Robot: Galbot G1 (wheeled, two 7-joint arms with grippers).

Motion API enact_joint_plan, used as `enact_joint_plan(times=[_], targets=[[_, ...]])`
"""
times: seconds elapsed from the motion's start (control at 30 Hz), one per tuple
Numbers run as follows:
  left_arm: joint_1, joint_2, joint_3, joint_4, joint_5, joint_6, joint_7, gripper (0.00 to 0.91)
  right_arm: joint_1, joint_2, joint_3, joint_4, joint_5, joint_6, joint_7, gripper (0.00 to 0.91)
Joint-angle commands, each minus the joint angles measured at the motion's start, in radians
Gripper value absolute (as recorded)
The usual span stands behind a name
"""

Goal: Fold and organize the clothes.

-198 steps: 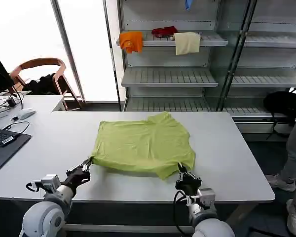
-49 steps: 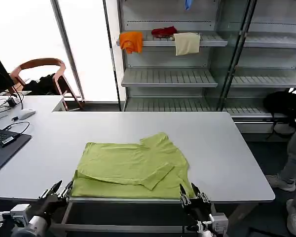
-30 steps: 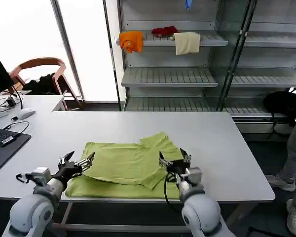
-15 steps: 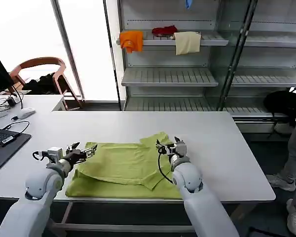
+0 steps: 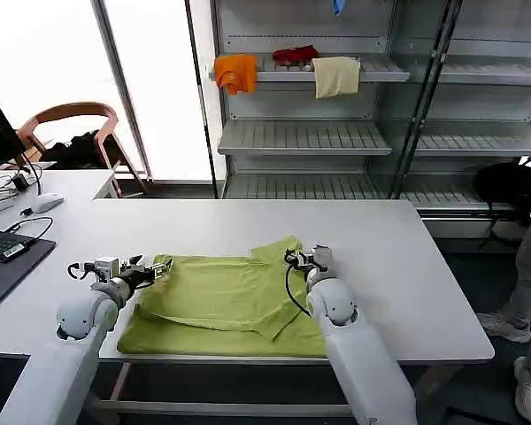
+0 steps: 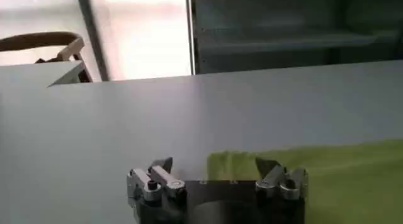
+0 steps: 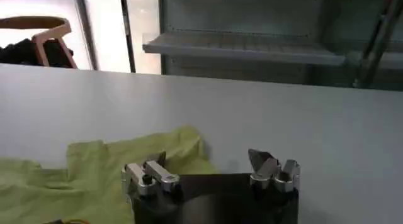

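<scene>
Lime-green T-shirt [image 5: 234, 297] lies partly folded on the white table [image 5: 407, 266], near the front edge, its near hem doubled over itself and one sleeve poking out toward 12 o'clock. Versus half a second ago: both arms have pushed a bit farther out over the cloth. Left gripper [image 5: 155, 268] now sits at the shirt's 9 o'clock corner, jaws apart, straddling the fabric edge in the left wrist view [image 6: 217, 175]. Right gripper [image 5: 299, 257] sits at the sleeve near 1 o'clock, jaws apart, over the cloth's edge in its wrist view [image 7: 211, 165]. Shirt shape unchanged since then. Orange cloth [image 5: 235, 73] and cream cloth [image 5: 335, 76] hang on the shelf behind.
</scene>
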Motion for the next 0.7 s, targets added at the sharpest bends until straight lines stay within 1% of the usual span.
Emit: enact_joint_plan(times=[0.03, 0.2, 0.37, 0.7], targets=[[-0.015, -0.009, 0.009, 0.041, 0.023, 0.0, 0.015, 0.02, 0.011, 0.007, 0.001, -0.057, -0.017, -0.003, -0.011, 0.0], [-0.007, -0.016, 0.006, 0.03, 0.02, 0.0, 0.017, 0.01, 0.006, 0.009, -0.004, -0.054, -0.015, -0.003, -0.02, 0.0], [0.008, -0.012, 0.001, 0.006, 0.009, 0.0, 0.024, 0.0, 0.005, 0.003, -0.014, -0.02, -0.001, -0.002, -0.023, 0.0], [0.023, -0.011, -0.016, -0.038, -0.019, -0.002, 0.025, 0.0, -0.008, -0.015, -0.02, 0.047, 0.033, -0.002, -0.003, 0.0]])
